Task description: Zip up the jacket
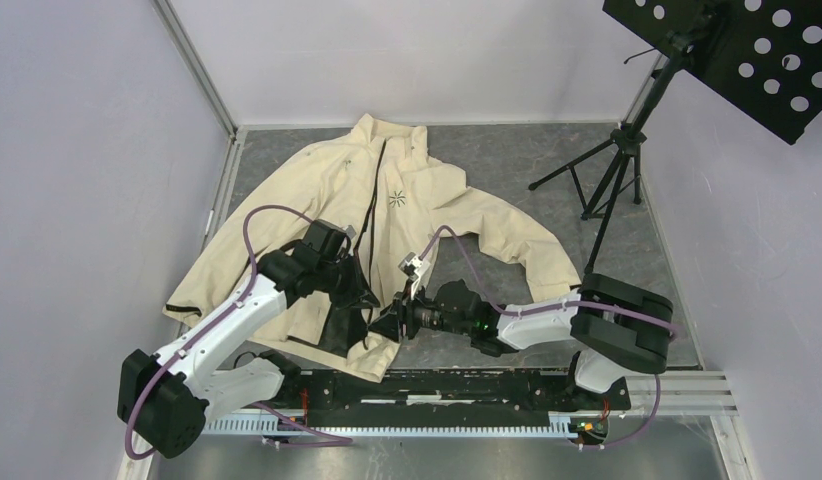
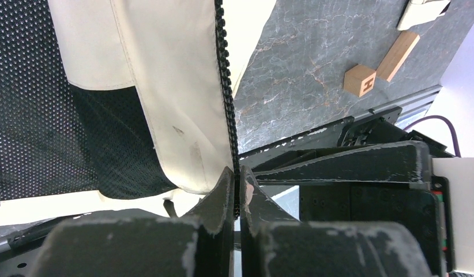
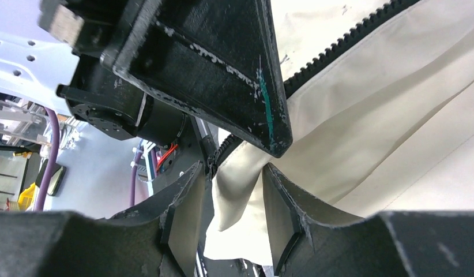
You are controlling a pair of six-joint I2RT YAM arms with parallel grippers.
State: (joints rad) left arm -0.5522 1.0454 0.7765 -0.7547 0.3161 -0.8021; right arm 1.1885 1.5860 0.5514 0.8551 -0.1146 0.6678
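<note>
The cream jacket (image 1: 327,180) lies spread on the grey table (image 1: 517,160), collar at the far end, its dark zipper (image 1: 373,190) unjoined at the hem. My left gripper (image 1: 365,298) is at the near hem. In the left wrist view, the left gripper (image 2: 239,187) is shut on the zipper (image 2: 226,86) tape, beside the black mesh lining (image 2: 33,104). My right gripper (image 1: 389,326) faces it from the right. In the right wrist view, the right gripper (image 3: 232,173) is open with a fold of the jacket (image 3: 367,115) hanging between its fingers, under the left gripper's finger (image 3: 223,69).
A black tripod stand (image 1: 612,175) with a perforated panel (image 1: 747,50) stands at the far right. Two wooden blocks (image 2: 360,79) lie on the table near the hem. A black rail (image 1: 437,385) runs along the near edge. White walls close in left and back.
</note>
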